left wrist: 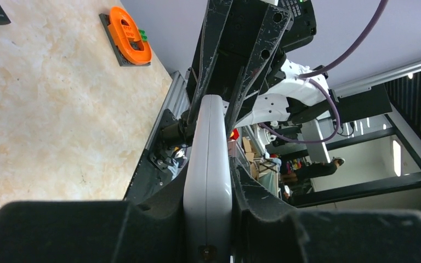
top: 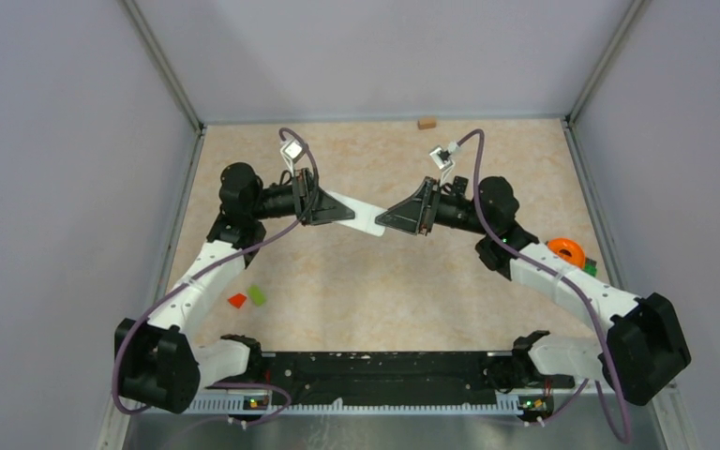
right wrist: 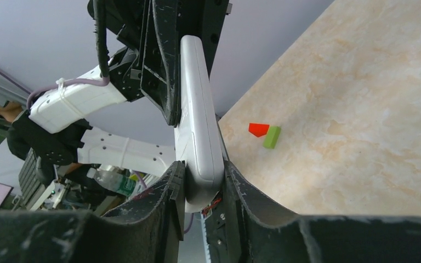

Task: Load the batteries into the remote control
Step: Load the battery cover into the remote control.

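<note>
Top external | we are finding left gripper (top: 345,214) and right gripper (top: 386,220) both clamping the remote (top: 366,220) aloft | risk: uneven pull possibly twisting it loose.

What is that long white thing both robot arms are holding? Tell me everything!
It's the remote: a long, slim bar of smooth white plastic with rounded ends. It hangs in the air above the table, roughly level. The left pincer clamps one end and the right pincer grips the other. No buttons show in these views.
</note>
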`<state>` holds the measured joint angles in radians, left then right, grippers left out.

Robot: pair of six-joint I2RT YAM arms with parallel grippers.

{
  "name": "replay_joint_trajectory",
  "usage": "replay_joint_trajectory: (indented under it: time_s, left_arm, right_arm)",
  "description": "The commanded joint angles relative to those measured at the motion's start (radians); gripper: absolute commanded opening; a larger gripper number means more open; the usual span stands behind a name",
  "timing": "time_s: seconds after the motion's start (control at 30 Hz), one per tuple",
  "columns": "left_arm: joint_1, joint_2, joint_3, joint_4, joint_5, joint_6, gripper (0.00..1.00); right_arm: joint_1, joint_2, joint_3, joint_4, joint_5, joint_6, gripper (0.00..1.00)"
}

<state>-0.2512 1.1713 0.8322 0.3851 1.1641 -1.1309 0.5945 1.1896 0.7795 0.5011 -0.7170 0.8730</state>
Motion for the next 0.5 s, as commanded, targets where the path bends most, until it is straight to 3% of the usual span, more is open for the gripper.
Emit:
replay_joint_trajectory:
  time_s: [0.0, 0.23, 0.47]
  left_arm:
    - [-0.006, -0.018, 0.021, 0.062, -0.015, 0.009, 0.00]
    - [-0.093, -0.006, -0.006, 0.074, -0.049, 0.031, 0.00]
    - [-0.094, -0.040, 0.069, -0.178, -0.056, 0.254, 0.00]
  right_arm:
    - [0.005, 0.032, 0.027, 0.047, 0.000, -0.043, 0.26]
    - [0.063, 0.135, 0.050, 0.102, 0.127, 0.007, 0.30]
    - [0.060, 0.109, 0.045, 0.098, 0.119, -0.013, 0.45]
